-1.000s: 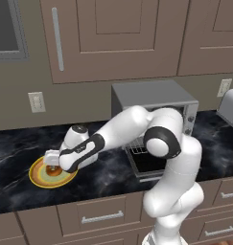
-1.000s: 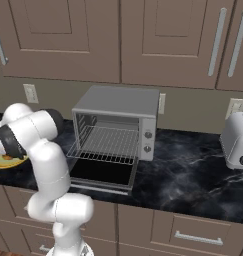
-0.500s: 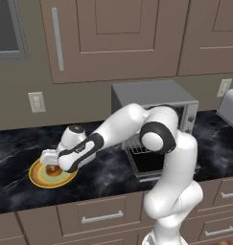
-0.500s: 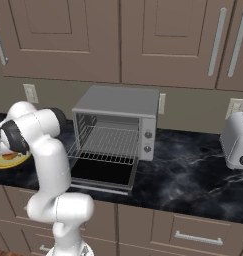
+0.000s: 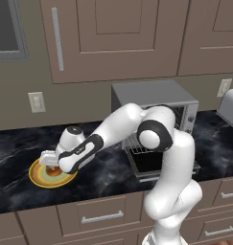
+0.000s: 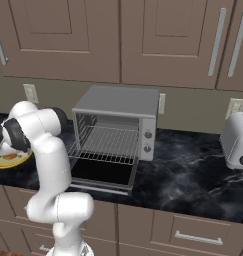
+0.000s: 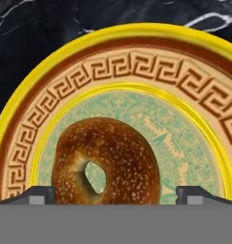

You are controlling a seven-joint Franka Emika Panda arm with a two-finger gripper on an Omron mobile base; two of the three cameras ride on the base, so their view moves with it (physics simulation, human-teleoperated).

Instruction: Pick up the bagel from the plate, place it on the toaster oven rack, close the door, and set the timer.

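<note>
- Since the earlier frames, the arm had lowered a little further over the plate [image 5: 40,177], bringing the gripper [image 5: 52,167] close above the bagel [image 7: 106,161]; the toaster oven stayed put, its door [image 6: 100,172] hanging open.
- The gripper stood fully open, holding nothing; in the hand view its two dark fingertips [image 7: 37,194] sat wide apart, one on either side of the bagel.
- The bagel lay flat on the plate's pale patterned centre, on the black marbled counter [image 5: 108,167] well left of the oven.
- It looked light, slightly soft, with a seeded crust unlikely to slip; a hard squeeze could dent it.
- The best hold was probably across the ring's outer edges, jaws straddling its full width.
- The toaster oven rack [image 6: 107,144] waited bare inside the oven.
</note>
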